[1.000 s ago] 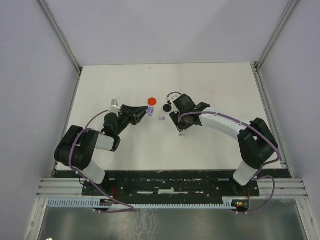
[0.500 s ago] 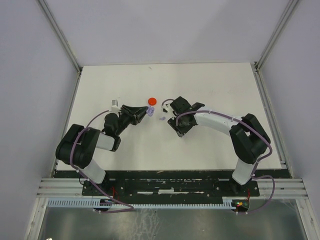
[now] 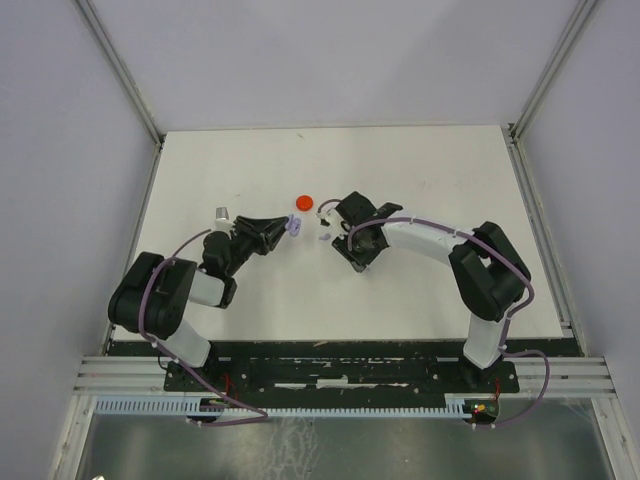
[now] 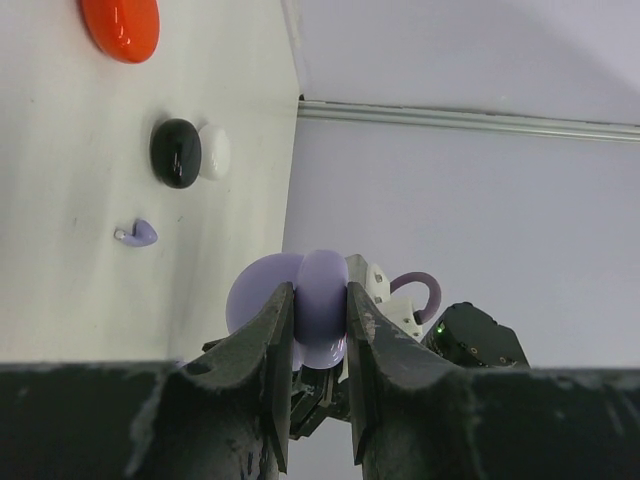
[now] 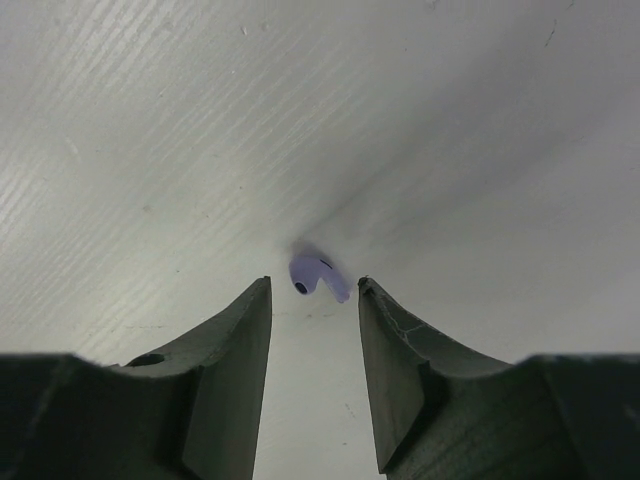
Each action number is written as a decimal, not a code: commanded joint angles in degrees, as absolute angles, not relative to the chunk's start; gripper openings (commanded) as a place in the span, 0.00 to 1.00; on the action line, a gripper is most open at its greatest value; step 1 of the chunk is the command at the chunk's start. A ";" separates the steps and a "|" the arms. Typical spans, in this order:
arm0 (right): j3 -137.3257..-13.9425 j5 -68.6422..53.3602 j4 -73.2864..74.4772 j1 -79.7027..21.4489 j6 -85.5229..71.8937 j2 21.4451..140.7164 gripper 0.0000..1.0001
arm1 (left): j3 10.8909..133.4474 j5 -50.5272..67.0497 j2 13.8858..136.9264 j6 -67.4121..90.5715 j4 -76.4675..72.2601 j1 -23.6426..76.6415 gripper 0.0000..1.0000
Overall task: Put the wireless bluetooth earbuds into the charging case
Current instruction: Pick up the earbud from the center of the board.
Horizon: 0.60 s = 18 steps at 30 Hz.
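Observation:
My left gripper (image 4: pixel 318 292) is shut on an open lavender charging case (image 4: pixel 300 315), held off the table left of centre (image 3: pixel 294 227). One lavender earbud (image 5: pixel 318 275) lies on the white table just beyond the tips of my right gripper (image 5: pixel 315 288), which is open and frames the bud without touching it. In the top view another earbud (image 3: pixel 322 237) lies between the case and the right gripper (image 3: pixel 335 233). The left wrist view shows this other earbud (image 4: pixel 139 234) on the table. No third earbud shows.
A red disc (image 3: pixel 304 203) lies behind the case. A black disc (image 4: pixel 176 152) and a white disc (image 4: pixel 214 152) lie side by side near the right gripper. White walls enclose the table (image 3: pixel 420 180).
My right gripper has moved down towards a lavender earbud and its jaws have narrowed. The left arm has shifted slightly, still holding the case.

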State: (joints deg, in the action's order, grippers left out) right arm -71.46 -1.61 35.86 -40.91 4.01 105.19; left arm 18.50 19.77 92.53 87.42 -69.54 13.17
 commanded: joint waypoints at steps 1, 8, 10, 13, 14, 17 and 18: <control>-74.99 -1.74 35.86 -41.42 6.17 106.46 0.48 | 17.04 18.65 88.82 88.96 -71.95 11.78 0.03; -76.06 -0.92 37.24 -41.77 6.90 107.78 0.45 | 16.18 18.59 86.00 88.59 -70.15 10.34 0.03; -76.03 -0.64 37.55 -41.75 7.07 108.04 0.44 | 16.04 18.63 85.57 88.52 -69.94 10.14 0.03; -76.11 -0.45 37.97 -41.84 7.25 108.43 0.43 | 15.86 18.81 85.20 88.58 -69.86 10.01 0.03; -76.19 -0.52 38.09 -41.91 7.36 108.52 0.43 | 15.83 18.89 85.09 88.59 -69.82 9.89 0.03; -76.37 -0.29 38.43 -42.01 7.46 108.72 0.43 | 15.74 18.98 85.13 88.56 -69.87 9.73 0.03; -76.34 -0.19 38.49 -42.06 7.48 108.80 0.43 | 15.66 19.05 85.11 88.52 -69.87 9.69 0.03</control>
State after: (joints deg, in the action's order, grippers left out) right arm -73.93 -1.17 37.82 -41.65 6.48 108.64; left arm 16.40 19.49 86.61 87.59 -68.90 10.17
